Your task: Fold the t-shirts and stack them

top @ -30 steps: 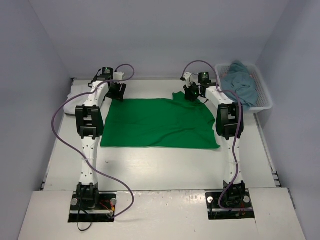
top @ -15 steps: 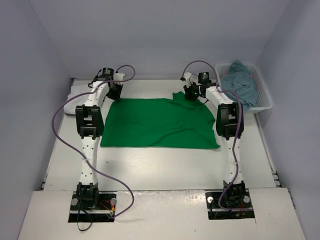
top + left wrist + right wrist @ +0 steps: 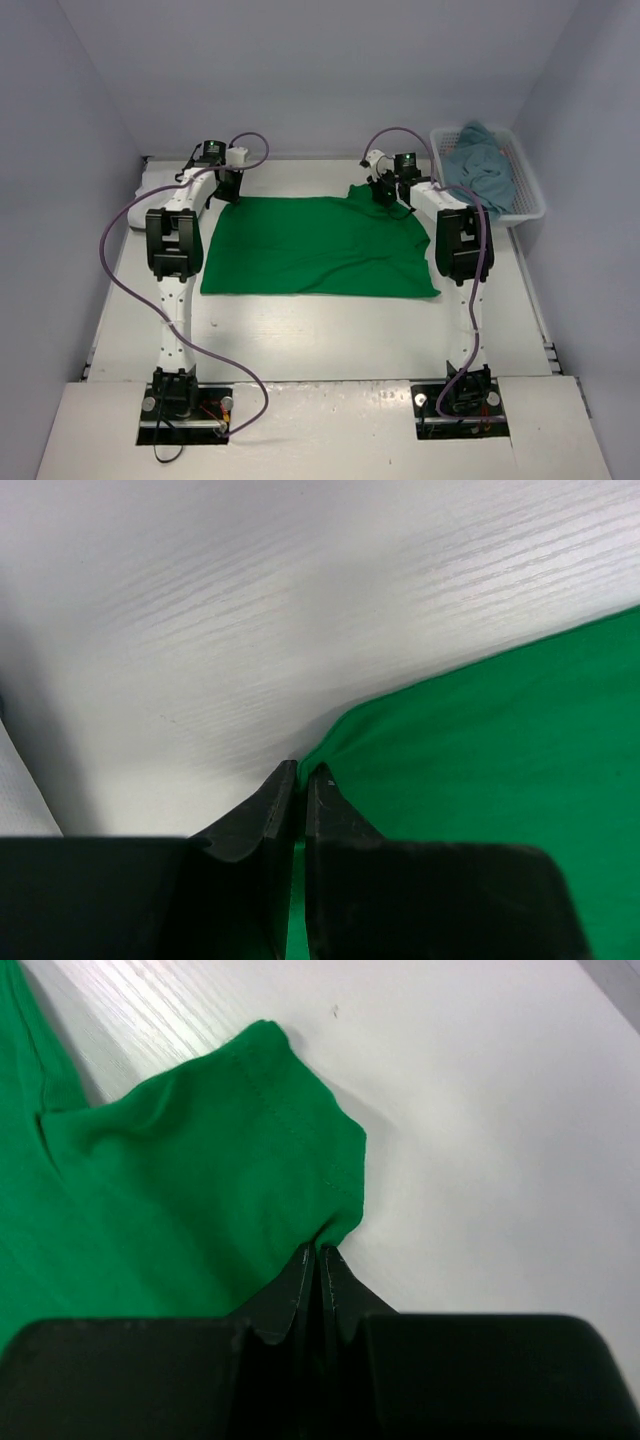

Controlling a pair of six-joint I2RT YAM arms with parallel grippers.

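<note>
A bright green t-shirt lies spread flat on the white table. My left gripper is at its far left corner. In the left wrist view that gripper is shut on the edge of the green cloth. My right gripper is at the far right sleeve. In the right wrist view this gripper pinches the hem of the green sleeve, which puckers at the fingertips. A dull teal-blue t-shirt lies bunched in the basket.
The white lattice basket stands at the back right corner. A white cloth shape lies along the table's left edge, beside the left arm. Grey walls close in the table at the back and on both sides.
My left gripper has closed on the green shirt's far left corner. Both wrists have shifted slightly away from the back wall. The shirt lies as before.
</note>
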